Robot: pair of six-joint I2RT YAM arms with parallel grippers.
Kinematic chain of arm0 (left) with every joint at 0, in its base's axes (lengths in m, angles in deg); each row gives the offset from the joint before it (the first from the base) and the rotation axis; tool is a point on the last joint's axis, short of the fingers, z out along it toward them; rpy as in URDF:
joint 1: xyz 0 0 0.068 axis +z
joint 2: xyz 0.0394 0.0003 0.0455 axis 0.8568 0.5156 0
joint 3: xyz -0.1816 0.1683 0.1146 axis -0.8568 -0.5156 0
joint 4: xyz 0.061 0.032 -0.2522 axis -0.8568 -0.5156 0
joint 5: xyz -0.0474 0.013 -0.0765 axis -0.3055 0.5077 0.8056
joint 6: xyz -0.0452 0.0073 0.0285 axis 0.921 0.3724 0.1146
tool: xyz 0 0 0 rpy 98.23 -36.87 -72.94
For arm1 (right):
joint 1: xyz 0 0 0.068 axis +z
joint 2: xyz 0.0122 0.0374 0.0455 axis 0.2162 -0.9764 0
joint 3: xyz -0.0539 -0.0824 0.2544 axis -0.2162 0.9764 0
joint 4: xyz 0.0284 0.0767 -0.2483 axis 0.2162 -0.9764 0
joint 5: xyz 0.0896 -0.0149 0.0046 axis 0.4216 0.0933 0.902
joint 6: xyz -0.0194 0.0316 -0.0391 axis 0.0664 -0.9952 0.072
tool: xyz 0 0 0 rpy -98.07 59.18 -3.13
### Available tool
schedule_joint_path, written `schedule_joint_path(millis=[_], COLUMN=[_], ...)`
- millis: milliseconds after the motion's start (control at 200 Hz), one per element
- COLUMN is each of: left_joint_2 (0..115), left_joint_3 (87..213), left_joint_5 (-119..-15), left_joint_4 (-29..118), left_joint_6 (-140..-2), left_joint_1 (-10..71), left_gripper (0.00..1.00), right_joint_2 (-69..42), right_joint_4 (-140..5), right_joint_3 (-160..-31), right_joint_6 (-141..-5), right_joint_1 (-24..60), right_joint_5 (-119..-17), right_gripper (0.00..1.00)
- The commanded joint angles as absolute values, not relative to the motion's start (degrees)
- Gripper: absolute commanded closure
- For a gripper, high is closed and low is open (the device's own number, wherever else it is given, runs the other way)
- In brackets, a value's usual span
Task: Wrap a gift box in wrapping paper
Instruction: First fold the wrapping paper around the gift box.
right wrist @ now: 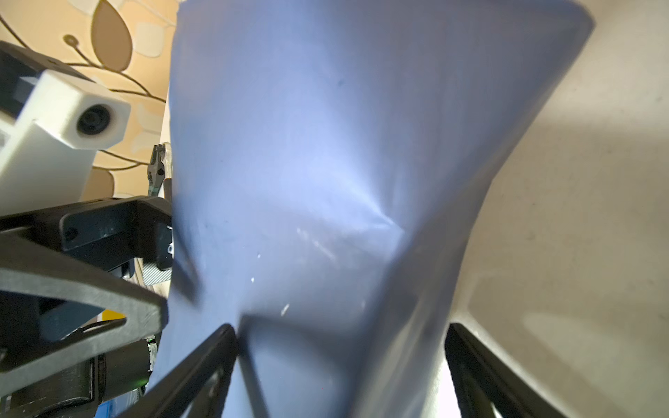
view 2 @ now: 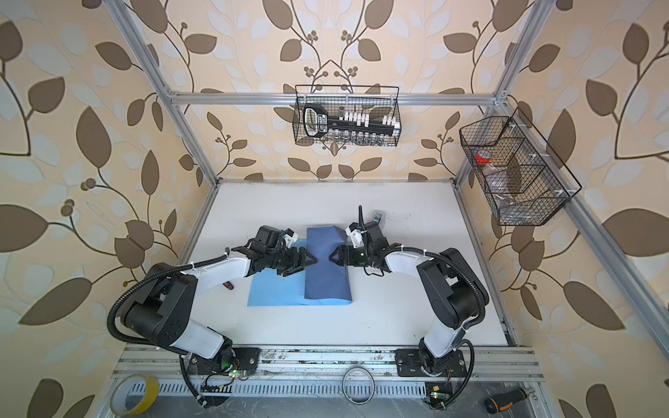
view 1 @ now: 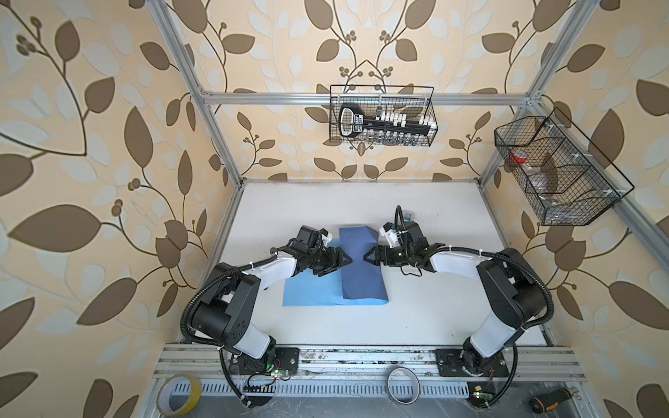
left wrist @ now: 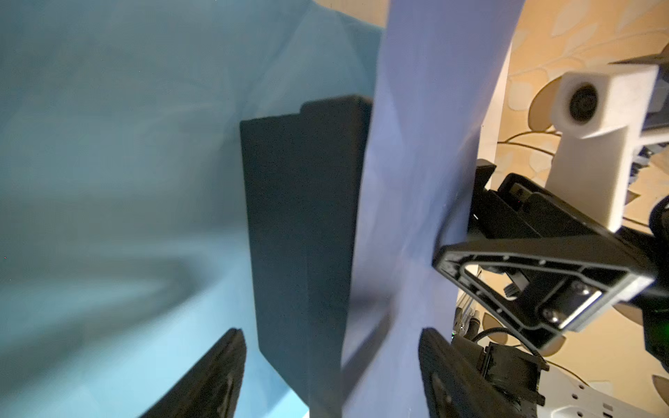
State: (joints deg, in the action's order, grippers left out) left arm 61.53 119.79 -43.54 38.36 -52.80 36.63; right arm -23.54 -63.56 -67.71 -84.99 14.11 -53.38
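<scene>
At frame centre, thin, crease-prone wrapping paper (view 1: 362,282) is being draped over the stiff gift box (left wrist: 300,217). The left pincer (view 1: 344,260) and right pincer (view 1: 370,257) are being seen open. The flap's free edge is probably best pinched.

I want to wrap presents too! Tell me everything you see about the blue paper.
The wrapping paper is a thin sheet, light blue on one face and darker blue on the other. The light part lies flat on the white table. The dark part is folded over the black gift box, hiding it from above. That flap only looks narrow in the middle, where the left gripper and right gripper hide its edges from view on opposite sides.
</scene>
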Motion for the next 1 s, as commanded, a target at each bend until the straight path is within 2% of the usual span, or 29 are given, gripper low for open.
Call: schedule_joint_path(millis=[0, 160, 385, 550, 995], left_joint_2=[60.95, 61.93, 63.79, 63.74, 63.81], left_joint_3=[122.10, 122.40, 123.62, 123.44, 123.17], left_joint_5=[-43.74, -44.23, -44.28, -44.55, -44.70], left_joint_4=[36.08, 34.84, 32.03, 31.94, 31.85], left_joint_6=[-55.11, -56.46, -59.24, -59.64, -59.84], left_joint_1=[35.30, 34.27, 34.17, 34.17, 34.20], left_gripper=[0.22, 0.25, 0.45, 0.55, 0.72], right_joint_2=[-25.19, -25.24, -24.72, -23.59, -18.84], right_joint_4=[-66.66, -66.62, -68.02, -69.97, -74.44], right_joint_3=[-65.95, -66.40, -67.85, -69.23, -69.36], right_joint_6=[-84.76, -84.93, -84.15, -82.72, -79.71], right_joint_1=[13.98, 13.98, 13.88, 13.38, 11.45], right_joint_5=[-56.85, -56.85, -56.66, -56.28, -55.60], right_gripper=[0.10, 0.10, 0.09, 0.08, 0.05])
